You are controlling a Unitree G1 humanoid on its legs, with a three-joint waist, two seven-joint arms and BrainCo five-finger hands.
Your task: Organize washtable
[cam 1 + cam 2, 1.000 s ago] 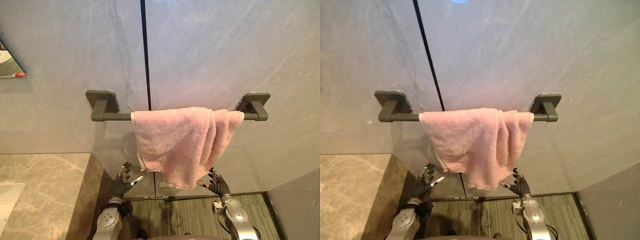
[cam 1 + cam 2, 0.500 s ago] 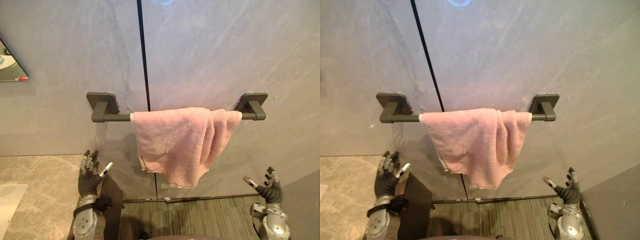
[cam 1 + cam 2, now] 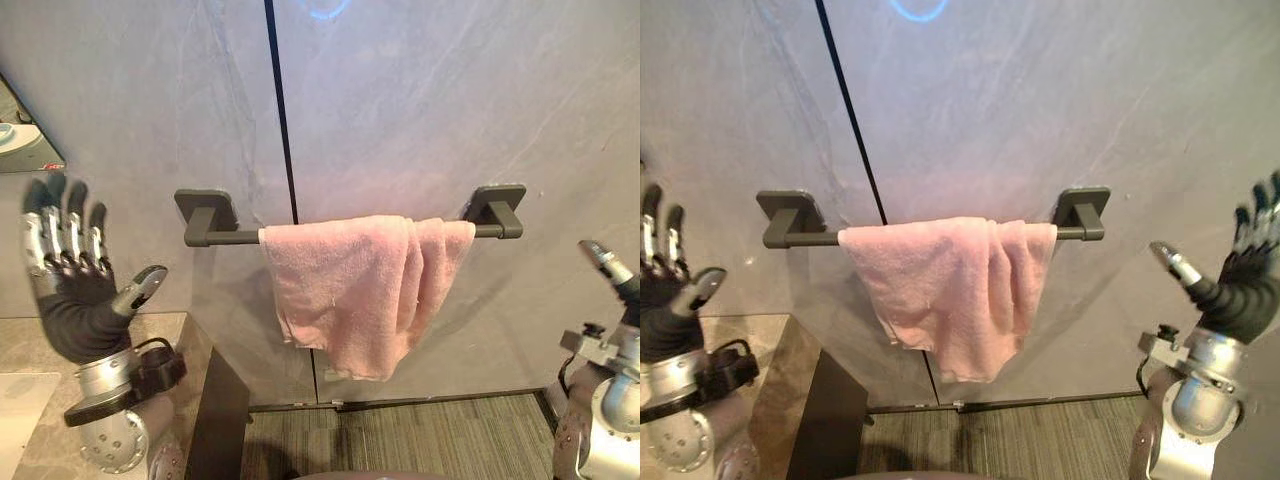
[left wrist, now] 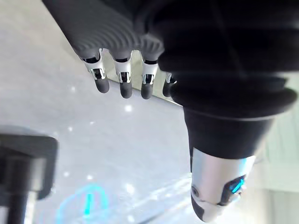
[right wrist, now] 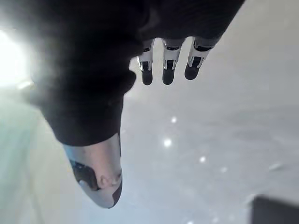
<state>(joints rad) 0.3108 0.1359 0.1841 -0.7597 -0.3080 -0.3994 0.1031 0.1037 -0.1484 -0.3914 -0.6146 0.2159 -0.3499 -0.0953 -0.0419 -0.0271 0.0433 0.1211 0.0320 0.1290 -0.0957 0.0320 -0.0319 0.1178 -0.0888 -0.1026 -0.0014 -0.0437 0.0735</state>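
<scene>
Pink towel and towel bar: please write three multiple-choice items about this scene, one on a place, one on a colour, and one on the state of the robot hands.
1. Where does the pink towel hang on the towel bar?
A. Bunched at the robot's left end
B. Over the bar, closer to the robot's right end
C. Off the bar, on the floor

2. What colour is the towel bar?
A. White
B. Gold
C. Dark grey

3. How are the left robot hand and the right robot hand?
A. Both open, apart from the towel
B. Both shut on the towel
C. One shut on the bar

Answers:
1 B: more bare bar shows at its left.
2 C: the bar looks dark grey.
3 A: both are raised at either side, touching nothing.
</scene>
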